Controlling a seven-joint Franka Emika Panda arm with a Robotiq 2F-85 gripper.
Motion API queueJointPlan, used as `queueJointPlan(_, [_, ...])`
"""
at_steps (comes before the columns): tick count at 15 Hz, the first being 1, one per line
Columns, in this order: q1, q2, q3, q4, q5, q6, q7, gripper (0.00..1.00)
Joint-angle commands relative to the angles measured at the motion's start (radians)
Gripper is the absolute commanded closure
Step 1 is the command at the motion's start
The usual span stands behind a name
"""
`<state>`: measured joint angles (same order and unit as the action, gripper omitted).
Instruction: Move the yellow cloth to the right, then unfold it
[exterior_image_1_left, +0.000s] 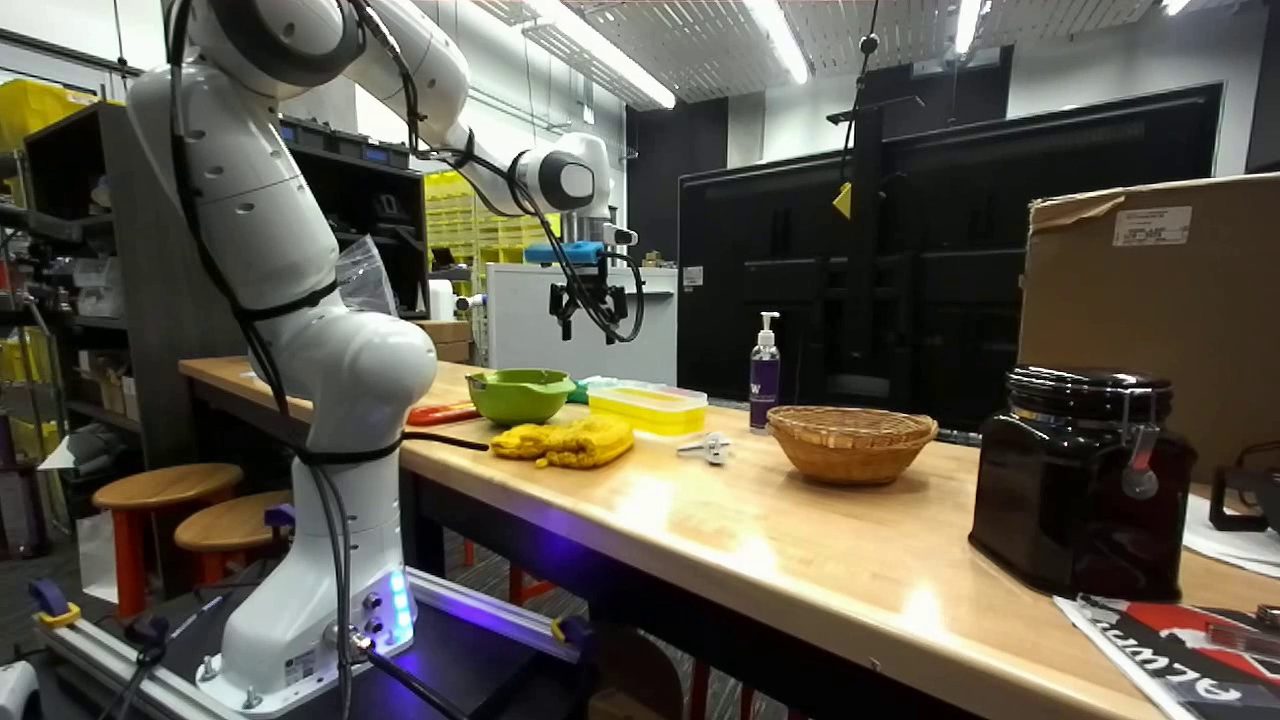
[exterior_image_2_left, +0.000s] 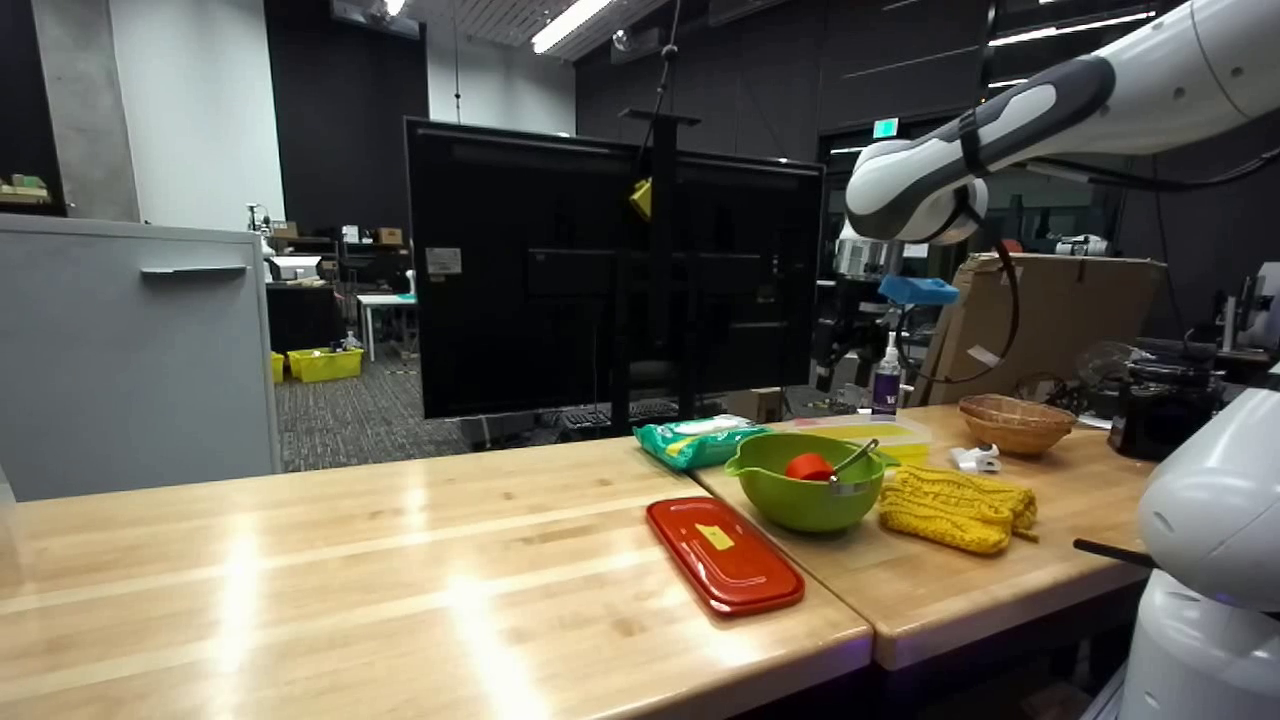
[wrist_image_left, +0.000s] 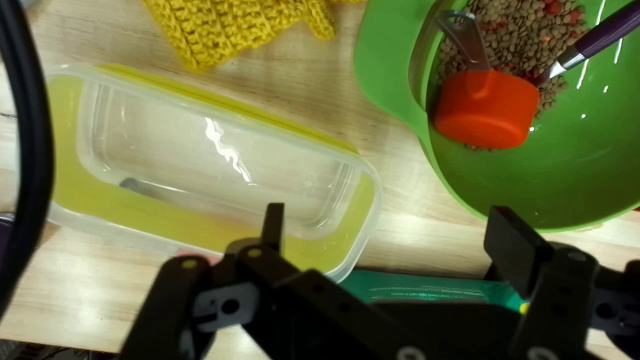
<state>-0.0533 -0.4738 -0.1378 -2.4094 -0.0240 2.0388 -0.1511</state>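
Observation:
The yellow cloth (exterior_image_1_left: 565, 443) is knitted and lies folded in a bundle on the wooden table in both exterior views (exterior_image_2_left: 955, 508). In the wrist view part of the cloth (wrist_image_left: 225, 30) shows at the top edge, the rest cut off. My gripper (exterior_image_1_left: 588, 335) hangs in the air, well above the table, and is apart from the cloth. In the wrist view the gripper (wrist_image_left: 387, 215) is open, its two fingers wide apart with nothing between them. Below it are the clear and yellow container, the green bowl and a green package.
The green bowl (exterior_image_2_left: 810, 490), with a red cup inside, and the yellow container (exterior_image_1_left: 650, 408) stand close beside the cloth. A green package (exterior_image_2_left: 700, 440), red lid (exterior_image_2_left: 725, 555), white object (exterior_image_1_left: 710, 448), pump bottle (exterior_image_1_left: 764, 375), wicker basket (exterior_image_1_left: 850, 445) and dark jar (exterior_image_1_left: 1080, 490) are around.

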Motion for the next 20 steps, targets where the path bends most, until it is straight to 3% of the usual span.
queueJointPlan(1, [-0.007,0.001,0.006,0.002,0.004,-0.003,-0.003,0.00])
queueJointPlan(12, [-0.016,-0.012,0.002,-0.006,-0.016,-0.010,-0.017,0.00])
queueJointPlan(20, [-0.117,-0.184,-0.049,-0.189,-0.130,-0.037,-0.047,0.00])
